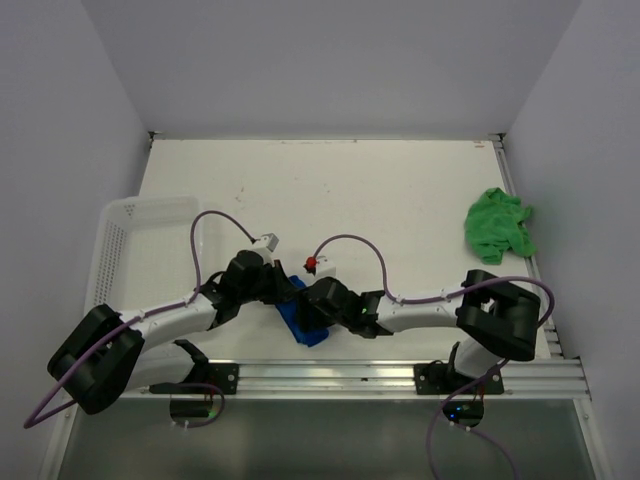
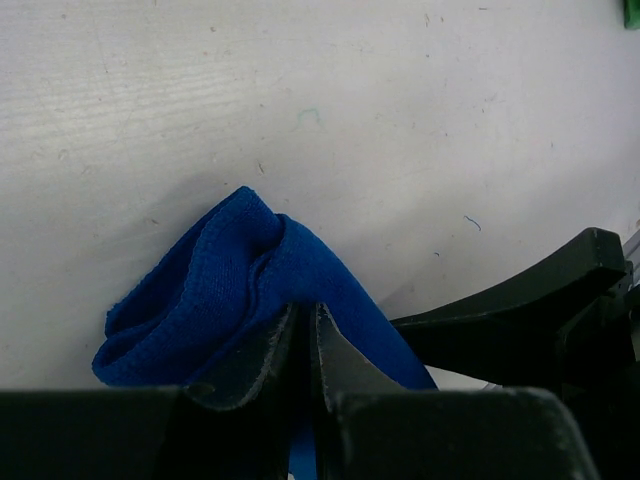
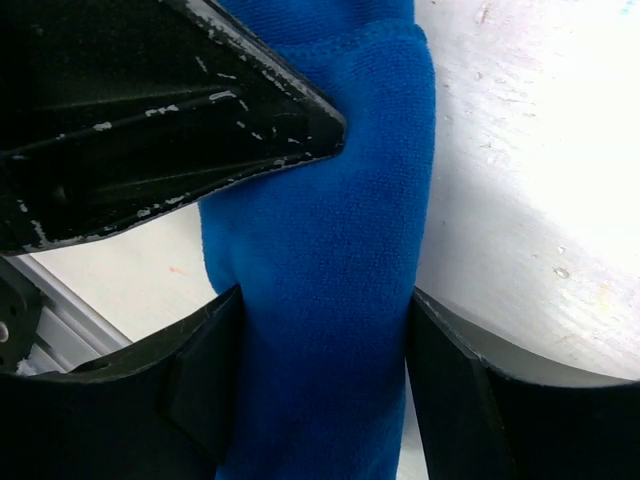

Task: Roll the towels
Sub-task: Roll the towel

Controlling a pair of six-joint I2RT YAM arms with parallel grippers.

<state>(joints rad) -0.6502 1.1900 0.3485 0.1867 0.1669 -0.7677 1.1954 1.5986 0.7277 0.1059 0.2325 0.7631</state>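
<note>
Close to the table's [image 1: 400,190] near edge, between the two arm bases, lies the blue towel [image 2: 220,290], bunched into a loose roll. The left gripper [image 2: 305,315] has its jaws almost together, pinching a fold of the blue cloth at one end of the roll. The right gripper [image 3: 325,330] meets it from the other side with its jaws wide. One finger sits against each side of the roll, and the cloth narrows where they press it. The two claws nearly touch over the towel. Farther back on the left, a white mesh basket [image 1: 125,215] stands at the table's edge. The green towel [image 1: 498,225] lies crumpled near the far right edge, well apart from both grippers.
</note>
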